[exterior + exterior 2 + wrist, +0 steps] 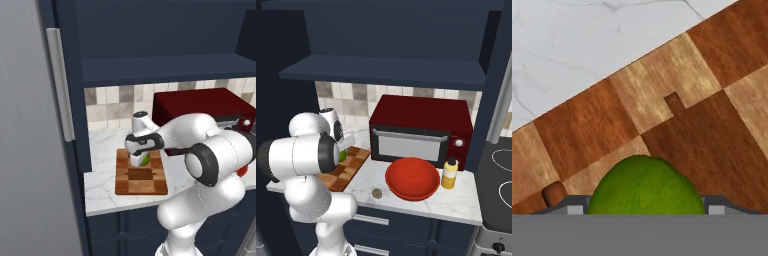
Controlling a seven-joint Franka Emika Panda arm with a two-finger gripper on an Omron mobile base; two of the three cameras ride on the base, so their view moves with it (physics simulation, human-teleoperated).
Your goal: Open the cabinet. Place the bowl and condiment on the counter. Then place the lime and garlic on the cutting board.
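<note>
Hand [140, 161] hangs low over the cutting board [141, 174], its jaws spread fairly wide with the lime [645, 186] sitting between them. In the hand view the green fruit fills the gap between the two dark fingertips [574, 206], with the block-patterned wood right behind it; whether the lime already rests on the board or is a little above it I cannot tell from these views.

Judging by the layout, the step in hand is setting the lime on the board. To do it well, the hand should come straight down until the fruit bears on the wood, near the board's middle and away from its edge, since a round lime will roll. The jaws should then part evenly, so neither finger nudges it sideways, and the hand should lift straight up before swinging off.

Still to do, by the look of it, is the garlic [376, 192], lying on the white marble surface [456, 200] just beside the red bowl [412, 178] and well apart from the board. The condiment [449, 173] stands on the surface by the bowl's other side, in front of the microwave [421, 130].
</note>
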